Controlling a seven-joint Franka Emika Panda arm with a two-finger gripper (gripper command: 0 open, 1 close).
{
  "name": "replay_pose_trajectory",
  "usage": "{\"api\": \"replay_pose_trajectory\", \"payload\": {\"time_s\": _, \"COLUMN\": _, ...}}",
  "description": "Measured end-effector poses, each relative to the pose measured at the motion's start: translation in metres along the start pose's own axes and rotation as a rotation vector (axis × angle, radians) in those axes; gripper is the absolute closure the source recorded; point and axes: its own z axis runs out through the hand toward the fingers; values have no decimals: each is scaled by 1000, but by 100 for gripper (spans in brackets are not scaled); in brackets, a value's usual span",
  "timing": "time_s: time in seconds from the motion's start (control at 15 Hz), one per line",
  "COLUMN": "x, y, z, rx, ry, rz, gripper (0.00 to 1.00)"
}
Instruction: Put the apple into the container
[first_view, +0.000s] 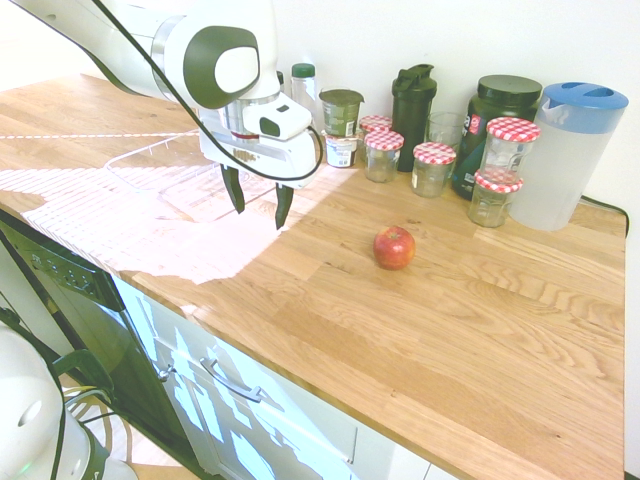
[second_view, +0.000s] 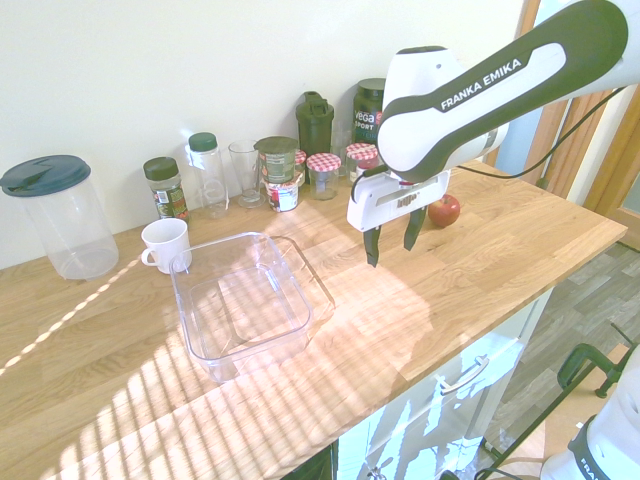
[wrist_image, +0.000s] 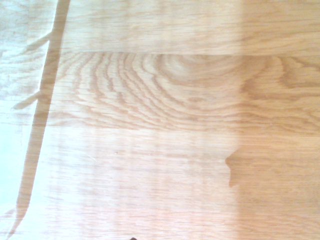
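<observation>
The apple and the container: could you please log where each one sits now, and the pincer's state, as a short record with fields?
apple: lies alone on the bare wooden counter, in front of the jars
container: clear tray, empty, upright on the counter beside the white mug
pincer: open, holding nothing, pointing down above the counter between container and apple
apple in container: no
wrist view: shows only wood grain
</observation>
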Motion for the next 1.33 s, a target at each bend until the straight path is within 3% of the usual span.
{"api": "replay_pose_trajectory", "payload": {"time_s": 0.2, "x": 2, "y": -2, "z": -6, "rx": 4, "ry": 4, "rz": -37, "gripper": 0}}
{"api": "replay_pose_trajectory", "payload": {"time_s": 0.4, "x": 27, "y": 3, "z": -62, "rx": 25, "ry": 20, "rz": -109, "gripper": 0}}
{"api": "replay_pose_trajectory", "payload": {"time_s": 0.67, "x": 102, "y": 65, "z": -110, "rx": -1, "ry": 37, "rz": -110, "gripper": 0}}
{"api": "replay_pose_trajectory", "payload": {"time_s": 1.0, "x": 168, "y": 122, "z": -78, "rx": -86, "ry": 6, "rz": -171, "gripper": 0}}
{"api": "replay_pose_trajectory", "payload": {"time_s": 1.33, "x": 183, "y": 116, "z": -48, "rx": -44, "ry": 3, "rz": -199, "gripper": 0}}
